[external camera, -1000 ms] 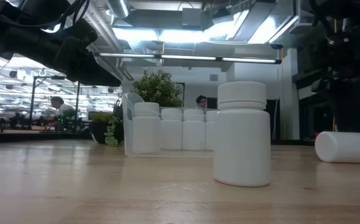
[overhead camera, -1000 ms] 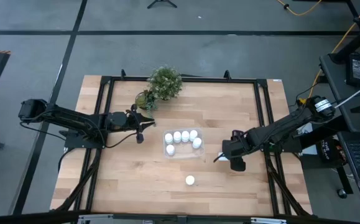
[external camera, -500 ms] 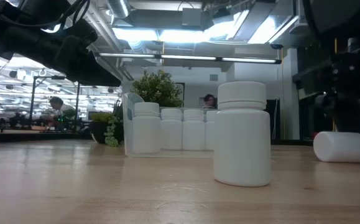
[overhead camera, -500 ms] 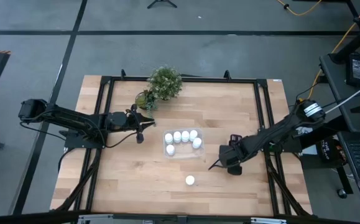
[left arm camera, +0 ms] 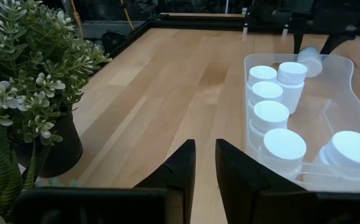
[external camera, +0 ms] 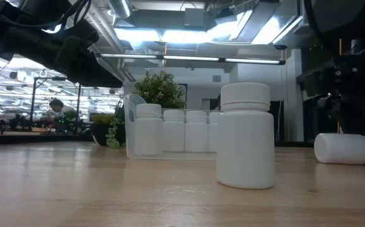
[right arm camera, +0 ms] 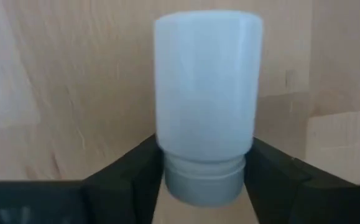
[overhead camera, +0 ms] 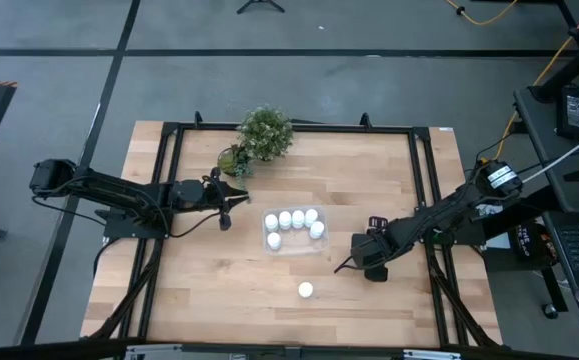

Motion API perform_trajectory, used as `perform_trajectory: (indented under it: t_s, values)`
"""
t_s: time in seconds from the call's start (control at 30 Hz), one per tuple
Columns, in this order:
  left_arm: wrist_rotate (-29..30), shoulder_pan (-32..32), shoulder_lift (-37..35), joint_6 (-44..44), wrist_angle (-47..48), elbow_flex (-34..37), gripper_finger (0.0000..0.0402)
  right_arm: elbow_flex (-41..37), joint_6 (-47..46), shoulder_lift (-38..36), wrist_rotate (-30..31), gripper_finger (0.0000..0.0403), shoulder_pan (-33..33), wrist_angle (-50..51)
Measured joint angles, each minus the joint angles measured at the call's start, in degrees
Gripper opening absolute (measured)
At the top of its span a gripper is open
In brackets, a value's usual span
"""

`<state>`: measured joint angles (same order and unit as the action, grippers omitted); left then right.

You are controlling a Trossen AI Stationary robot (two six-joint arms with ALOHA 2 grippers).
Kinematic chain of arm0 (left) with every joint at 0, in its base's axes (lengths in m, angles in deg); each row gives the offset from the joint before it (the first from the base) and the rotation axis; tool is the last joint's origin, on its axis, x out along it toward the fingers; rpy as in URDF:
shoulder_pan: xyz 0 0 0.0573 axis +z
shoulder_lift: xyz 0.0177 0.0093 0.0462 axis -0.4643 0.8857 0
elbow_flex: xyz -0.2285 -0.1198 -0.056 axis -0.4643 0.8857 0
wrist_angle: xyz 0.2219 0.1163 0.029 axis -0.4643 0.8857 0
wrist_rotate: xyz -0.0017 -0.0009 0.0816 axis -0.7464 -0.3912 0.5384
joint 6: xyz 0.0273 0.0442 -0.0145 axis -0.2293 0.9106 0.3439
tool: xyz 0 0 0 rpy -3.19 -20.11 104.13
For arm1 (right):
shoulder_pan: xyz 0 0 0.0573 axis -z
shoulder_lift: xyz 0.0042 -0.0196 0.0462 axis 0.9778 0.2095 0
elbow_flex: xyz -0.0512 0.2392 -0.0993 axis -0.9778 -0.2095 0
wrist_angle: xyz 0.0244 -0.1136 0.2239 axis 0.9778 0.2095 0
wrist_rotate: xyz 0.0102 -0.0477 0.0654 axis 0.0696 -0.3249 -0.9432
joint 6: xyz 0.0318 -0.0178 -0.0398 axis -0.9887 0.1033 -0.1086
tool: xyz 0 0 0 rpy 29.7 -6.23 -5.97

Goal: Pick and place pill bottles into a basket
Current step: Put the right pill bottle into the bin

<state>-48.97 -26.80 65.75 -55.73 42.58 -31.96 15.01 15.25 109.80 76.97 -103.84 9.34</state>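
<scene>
Wooden table [overhead camera: 219,290], seen from above, framed by black rails. Left arm [overhead camera: 109,192] stretched in from the left side and parked between the potted plant [overhead camera: 265,133] and the basket; left gripper [overhead camera: 226,216] hung just left of the basket, fingers nearly together with only a thin slit showing in the left wrist view, nothing held. Right arm [overhead camera: 449,212] reached in from the right edge, lowered to the tabletop to the right of the basket.

Clear basket [overhead camera: 298,247] sat near the table's middle, six upright pill bottles [overhead camera: 284,219] inside: four in a row along the far side, one at the left front, one at the right end. From the left wrist view, same white caps [left arm camera: 271,114] clustered within the see-through wall [left arm camera: 349,74].

Right gripper [right arm camera: 204,165] down on a fallen bottle [right arm camera: 206,93] lying on its side on the wood, dark fingers [right arm camera: 136,171] flanking the neck just below the body, apparently touching both sides; full clamp hard to confirm. In the low view, that bottle [external camera: 343,149] lay flat at the right, beside the dark gripper.

One more bottle [overhead camera: 306,290] stood upright alone toward the near edge, well apart from basket and both grippers; large in the low view [external camera: 246,135].
</scene>
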Motion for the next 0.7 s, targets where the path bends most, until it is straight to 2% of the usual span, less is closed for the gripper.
perform_trajectory:
  t_s: [0.17, 0.3, 0.47, 0.7]
  values:
    - [-0.05, -0.02, 0.0, 0.02, 0.0, 0.0, 0.0057, 0.0, 0.03, -0.21, -0.39, 0.0153, -0.04, 0.0]
    - [-0.09, 0.0, 0.0, 0.04, 0.0, 0.01, 0.0057, 0.84, 0.07, -0.31, -3.2, 0.0153, 0.0, 1.18]
    - [-0.08, 0.0, 0.0, 0.15, 0.0, 0.0, 0.0057, 5.55, 0.47, -0.31, -3.07, 0.0153, -0.04, 7.02]
    - [-0.09, -0.02, 0.0, 0.16, 0.0, 0.01, 0.0057, 14.74, 3.16, -0.31, 1.63, 0.0155, 0.0, 16.94]
